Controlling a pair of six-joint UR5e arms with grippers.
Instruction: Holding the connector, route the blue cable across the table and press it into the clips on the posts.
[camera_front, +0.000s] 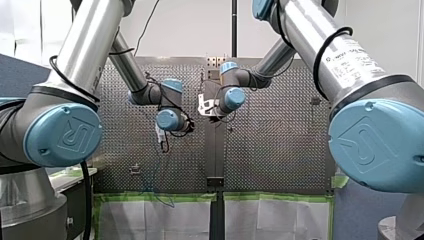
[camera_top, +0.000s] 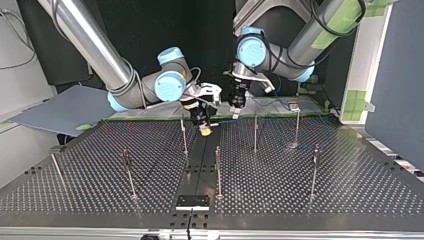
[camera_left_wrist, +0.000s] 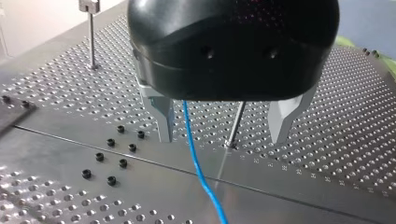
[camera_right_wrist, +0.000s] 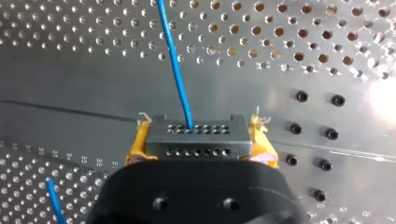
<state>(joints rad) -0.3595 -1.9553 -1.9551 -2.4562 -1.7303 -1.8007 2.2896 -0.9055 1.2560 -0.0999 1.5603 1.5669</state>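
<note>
- Currently, the right gripper clamps the connector between its yellow pads; the blue cable leaves the connector's face toward the perforated table.
- The left gripper holds its metal fingers wide apart; the cable runs between them, touching neither, with a post just beyond.
- Close those fingers lightly around the cable and steer it to the post without tugging the connector.
- No container shows.

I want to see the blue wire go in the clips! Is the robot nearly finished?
Not nearly. Done: my right gripper grips the connector between its yellow pads. In hand: the blue cable runs out from it and passes between the open fingers of my left gripper. Left: no post shows cable in its clip, so all the pressing in remains.
</note>
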